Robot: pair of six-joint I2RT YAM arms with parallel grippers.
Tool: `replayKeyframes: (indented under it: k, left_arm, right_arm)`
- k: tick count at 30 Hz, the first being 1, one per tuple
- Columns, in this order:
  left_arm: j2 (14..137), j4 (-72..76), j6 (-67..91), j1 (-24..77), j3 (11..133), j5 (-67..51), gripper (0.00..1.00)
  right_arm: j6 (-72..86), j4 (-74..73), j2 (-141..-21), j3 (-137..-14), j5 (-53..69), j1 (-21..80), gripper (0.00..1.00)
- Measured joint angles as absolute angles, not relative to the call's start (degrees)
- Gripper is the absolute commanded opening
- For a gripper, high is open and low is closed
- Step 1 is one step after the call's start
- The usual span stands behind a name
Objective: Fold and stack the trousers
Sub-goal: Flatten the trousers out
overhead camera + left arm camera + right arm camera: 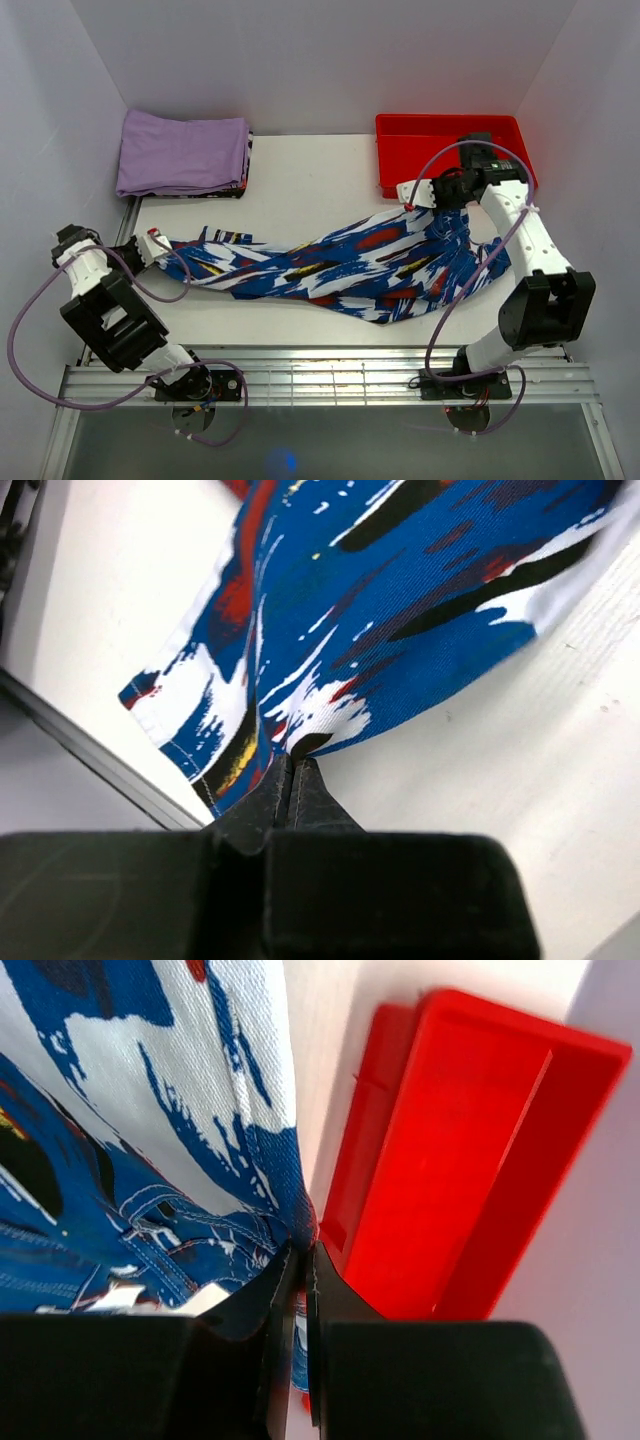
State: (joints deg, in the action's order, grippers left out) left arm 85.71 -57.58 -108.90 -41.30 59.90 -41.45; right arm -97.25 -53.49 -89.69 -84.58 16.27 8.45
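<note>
1. Trousers [340, 262]: stretched lengthwise across the white table [310, 180], from its left edge to just beside the red bin [450, 150]; the middle lies rumpled on the surface.
2. Left gripper [296, 762]: jaws closed tight on a pinch of fabric at the hem end of the trousers, low over the table's left edge.
3. Left arm: elbow folded out to the left, forearm pointing right toward the hem.
4. Right gripper [300, 1252]: jaws closed on the edge of the opposite end, where seam stitching shows, close to the bin's near-left corner.
5. Right arm: elbow at the right, forearm running toward the far side, wrist bent left.
6. Purple folded cloth [182, 155]: at the far-left corner, apart from the trousers.
</note>
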Motion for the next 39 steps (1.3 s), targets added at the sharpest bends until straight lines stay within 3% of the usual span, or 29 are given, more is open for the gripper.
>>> replayKeyframes:
  k: [8, 14, 16, 19, 20, 21, 22, 25, 27, 35, 39]
  left_arm:
    - [82.3, -66.5, -110.5, -53.0, 60.6, -46.9, 0.0]
    - [74.8, -76.3, -110.2, -60.4, 67.0, -56.9, 0.0]
    - [73.6, -72.6, -102.9, -56.7, 68.7, -58.7, 0.0]
    - [79.6, -54.1, -83.7, -39.0, 69.2, -53.6, 0.0]
    - [88.2, -47.5, -74.6, -31.6, 74.0, -48.5, 0.08]
    - [98.0, -42.9, -68.4, -27.2, 79.6, -45.1, 0.39]
    - [108.3, -40.8, -61.3, -24.1, 87.0, -41.1, 0.52]
    - [117.0, -38.2, -55.6, -22.2, 94.5, -37.1, 0.61]
    - [116.6, -38.5, -55.5, -22.2, 93.3, -36.0, 0.68]
    - [91.0, -51.0, -80.4, -25.8, 73.9, -41.2, 0.7]
    - [87.3, -54.5, -92.6, -24.4, 66.7, -43.0, 0.7]
  right_arm:
    - [-93.2, -54.4, -77.5, -81.4, 21.3, -0.9, 0.08]
    - [-89.8, -52.5, -60.5, -72.4, 27.4, -7.0, 0.08]
    - [-86.5, -48.1, -62.6, -71.3, 27.0, -7.2, 0.08]
    - [-79.5, -40.7, -83.4, -79.0, 24.4, -7.0, 0.08]
    - [-77.6, -38.3, -91.4, -84.0, 23.2, -6.1, 0.22]
    - [-76.4, -36.6, -96.3, -85.7, 22.0, -5.1, 0.45]
    - [-74.8, -35.8, -101.3, -88.8, 19.4, -3.2, 0.67]
    - [-71.6, -35.8, -106.2, -92.6, 15.4, -1.0, 0.75]
    - [-70.4, -36.3, -105.9, -93.0, 13.9, -0.4, 0.79]
    - [-76.3, -42.7, -84.2, -83.2, 12.2, -7.5, 0.78]
    - [-81.0, -47.4, -76.6, -75.4, 10.6, -8.9, 0.76]
